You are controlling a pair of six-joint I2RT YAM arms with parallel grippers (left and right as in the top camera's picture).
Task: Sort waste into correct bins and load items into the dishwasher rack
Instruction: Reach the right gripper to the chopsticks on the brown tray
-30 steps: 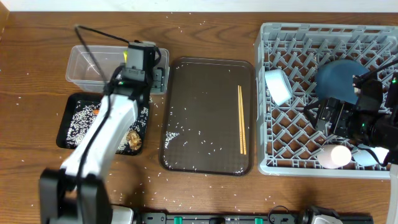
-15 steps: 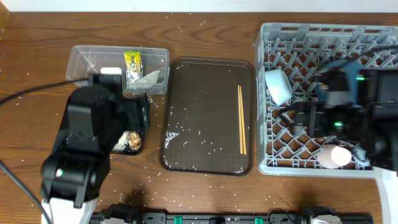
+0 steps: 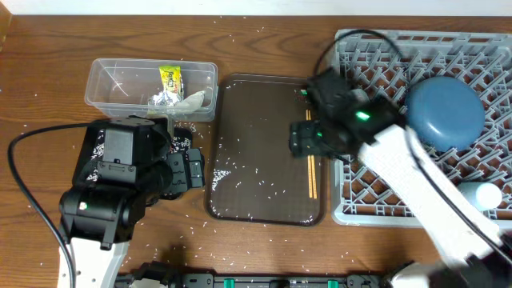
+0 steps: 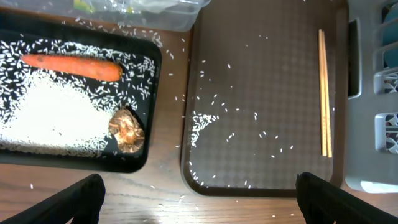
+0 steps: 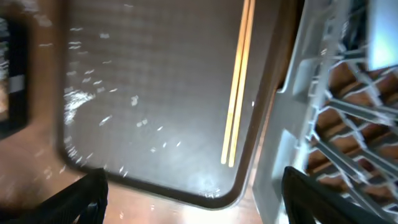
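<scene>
Overhead, the clear tub [image 3: 108, 84] sits far left on the worktop [image 3: 48, 48], holding the yellow wrapper [image 3: 170, 80], crumpled foil [image 3: 164, 99] and white tissue [image 3: 192, 100]. Just near of it the left arm [image 3: 112, 180] covers most of the black tray [image 4: 74, 163]. The left wrist view shows that tray carrying the carrot [image 4: 71, 67] along its far side, a broad patch of rice [image 4: 50, 118] and the brown lump [image 4: 126, 129] at its right near corner. The left jaws are spread wide and grasp nothing.

The brown serving tray [image 3: 264, 112] lies in the middle, flecked with stray grains. The chopsticks [image 4: 324, 93] lie side by side along its right edge, pointing far to near. The right arm [image 3: 384, 152] reaches across the left wall of the dishwasher rack [image 3: 480, 56], its wrist over the chopsticks' far half. The right jaws are released and stand apart above the tray, gripping nothing.

Inside the rack, the blue dish [image 3: 446, 112] lies upside down towards the far right.
</scene>
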